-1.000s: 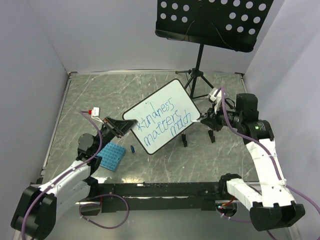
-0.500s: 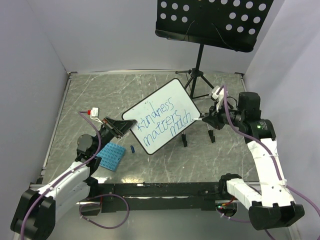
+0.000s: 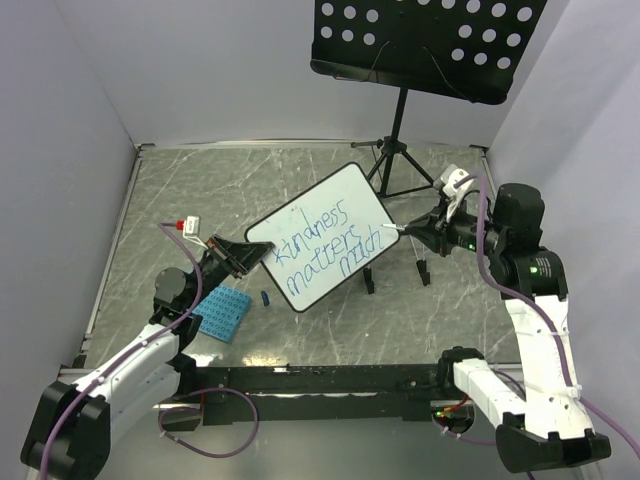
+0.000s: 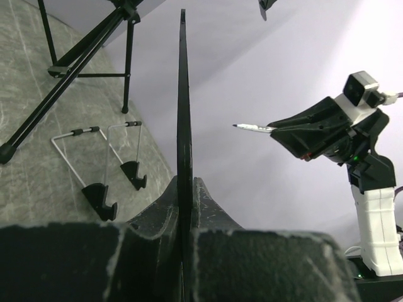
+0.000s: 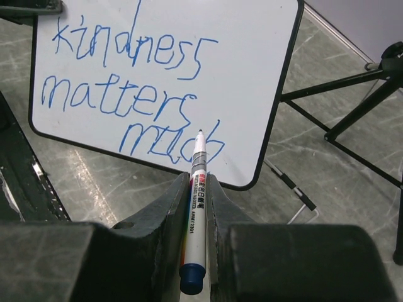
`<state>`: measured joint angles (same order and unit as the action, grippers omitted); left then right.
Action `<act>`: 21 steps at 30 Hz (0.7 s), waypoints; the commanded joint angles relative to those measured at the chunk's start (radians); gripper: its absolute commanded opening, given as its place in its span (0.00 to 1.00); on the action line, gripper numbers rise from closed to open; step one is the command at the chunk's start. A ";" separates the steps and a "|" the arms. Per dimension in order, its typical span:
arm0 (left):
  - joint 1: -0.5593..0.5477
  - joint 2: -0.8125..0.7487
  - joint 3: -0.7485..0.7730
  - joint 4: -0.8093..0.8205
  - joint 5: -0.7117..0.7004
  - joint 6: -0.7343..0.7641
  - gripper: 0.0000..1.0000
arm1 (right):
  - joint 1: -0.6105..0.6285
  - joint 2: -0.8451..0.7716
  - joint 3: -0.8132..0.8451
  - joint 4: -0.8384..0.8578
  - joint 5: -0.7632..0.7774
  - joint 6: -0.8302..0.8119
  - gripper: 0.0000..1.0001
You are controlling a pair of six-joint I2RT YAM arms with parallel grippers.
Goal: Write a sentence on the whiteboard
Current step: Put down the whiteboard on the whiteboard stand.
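The whiteboard (image 3: 350,195) is held tilted above the table, and my left gripper (image 3: 243,258) is shut on its lower left edge. In the left wrist view the whiteboard (image 4: 183,94) shows edge-on, clamped by the left gripper (image 4: 184,189). The sentence (image 3: 325,245) reads "kindness matters much" in blue script. My right gripper (image 3: 432,228) is shut on a white marker (image 3: 408,229) with its tip a little off the board's right side. Seen from the right wrist, the marker (image 5: 196,214) in the right gripper (image 5: 198,182) points at the sentence (image 5: 126,94) on the whiteboard (image 5: 252,63).
A black perforated music-stand tray (image 3: 425,40) on a tripod (image 3: 395,160) stands at the back. A blue studded plate (image 3: 222,312) and a small blue cap (image 3: 265,297) lie near the left arm. Black-footed wire supports (image 3: 370,282) sit under the board's right side.
The right arm has risen a little, the marker tip staying near the board's lower right. The left gripper still holds the board.
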<state>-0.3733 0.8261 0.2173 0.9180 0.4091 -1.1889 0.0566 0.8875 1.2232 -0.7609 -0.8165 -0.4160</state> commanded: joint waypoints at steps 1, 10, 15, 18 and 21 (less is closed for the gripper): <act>0.002 -0.038 0.039 0.088 0.020 0.020 0.01 | -0.020 -0.033 -0.002 0.049 -0.041 0.026 0.00; 0.004 -0.042 0.033 0.091 0.051 0.038 0.01 | -0.044 -0.036 -0.002 0.052 -0.082 0.042 0.00; 0.004 -0.038 0.037 0.096 0.066 0.043 0.01 | -0.047 -0.038 -0.011 0.052 -0.089 0.042 0.00; 0.002 -0.033 0.047 0.096 0.083 0.049 0.01 | -0.047 -0.036 -0.021 0.054 -0.095 0.045 0.00; 0.004 -0.036 0.048 0.088 0.088 0.054 0.01 | -0.049 -0.036 -0.019 0.055 -0.099 0.045 0.00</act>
<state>-0.3733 0.8196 0.2173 0.8879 0.4812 -1.1358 0.0166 0.8646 1.2114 -0.7452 -0.8848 -0.3817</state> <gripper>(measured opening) 0.064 0.205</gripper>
